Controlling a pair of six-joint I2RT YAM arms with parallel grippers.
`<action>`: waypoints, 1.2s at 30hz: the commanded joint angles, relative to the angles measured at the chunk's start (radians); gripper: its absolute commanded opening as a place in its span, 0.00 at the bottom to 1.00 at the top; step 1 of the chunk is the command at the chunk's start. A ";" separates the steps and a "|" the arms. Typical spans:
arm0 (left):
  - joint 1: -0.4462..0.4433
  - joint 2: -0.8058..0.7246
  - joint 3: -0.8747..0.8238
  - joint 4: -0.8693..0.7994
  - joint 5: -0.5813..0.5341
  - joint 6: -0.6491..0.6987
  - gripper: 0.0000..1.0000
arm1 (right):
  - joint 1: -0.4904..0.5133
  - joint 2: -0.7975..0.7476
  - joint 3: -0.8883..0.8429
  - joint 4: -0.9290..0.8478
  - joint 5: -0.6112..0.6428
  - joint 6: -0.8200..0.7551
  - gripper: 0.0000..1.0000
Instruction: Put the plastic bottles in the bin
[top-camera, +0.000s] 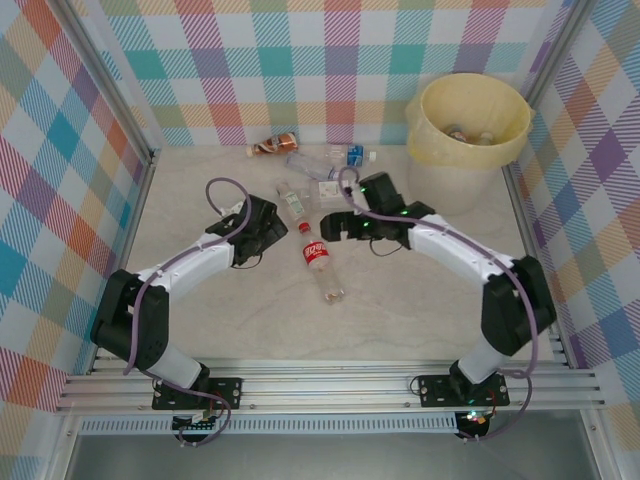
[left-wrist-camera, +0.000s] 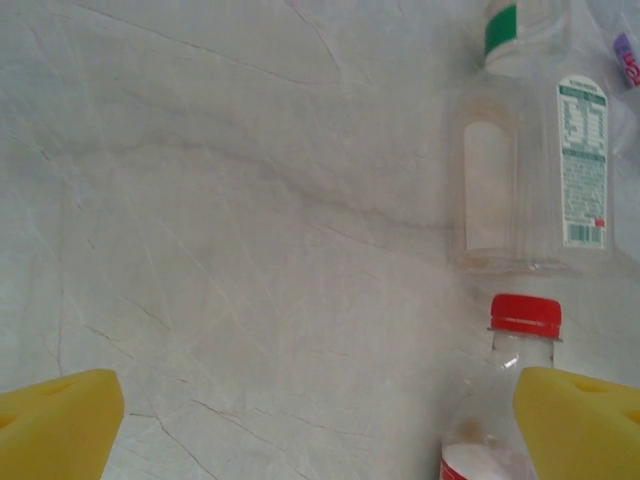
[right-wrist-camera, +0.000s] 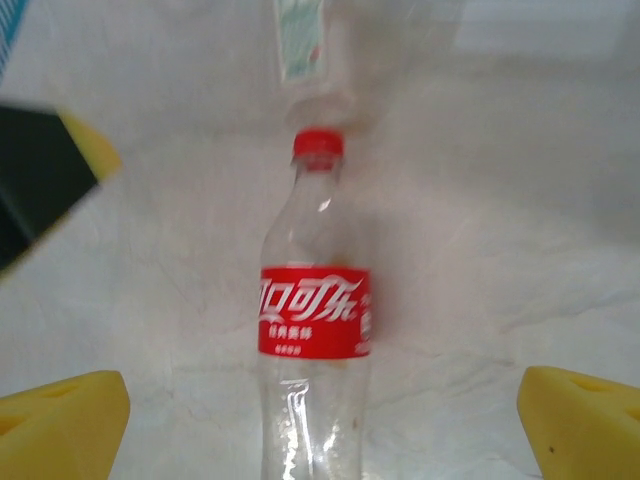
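Note:
A clear cola bottle (top-camera: 320, 262) with a red label and red cap lies on the table between the two arms. My right gripper (top-camera: 333, 226) hovers over it, open. In the right wrist view the cola bottle (right-wrist-camera: 315, 320) lies lengthwise between the wide-apart yellow fingertips (right-wrist-camera: 62, 428), untouched by them. My left gripper (top-camera: 272, 232) is open just left of the cap; its wrist view shows the red cap (left-wrist-camera: 524, 315) by the right fingertip (left-wrist-camera: 580, 425) and a green-capped bottle (left-wrist-camera: 530, 170) beyond. The cream bin (top-camera: 432, 105) stands far right with bottles inside.
More bottles lie behind the grippers: a brown-labelled one (top-camera: 275, 144), a blue-labelled one (top-camera: 338, 157), a green-labelled one (top-camera: 292, 200). Checked walls close the table on three sides. Bare tabletop stretches in front of the cola bottle and to the left.

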 joint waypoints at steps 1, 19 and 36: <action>0.024 -0.026 0.007 -0.046 -0.023 -0.029 1.00 | 0.057 0.074 0.081 -0.047 0.016 -0.009 0.99; 0.046 -0.048 -0.024 -0.057 -0.024 -0.055 1.00 | 0.193 0.407 0.308 -0.200 0.336 -0.036 0.87; 0.050 -0.033 -0.022 -0.054 -0.020 -0.049 1.00 | 0.201 0.516 0.366 -0.203 0.389 -0.114 0.68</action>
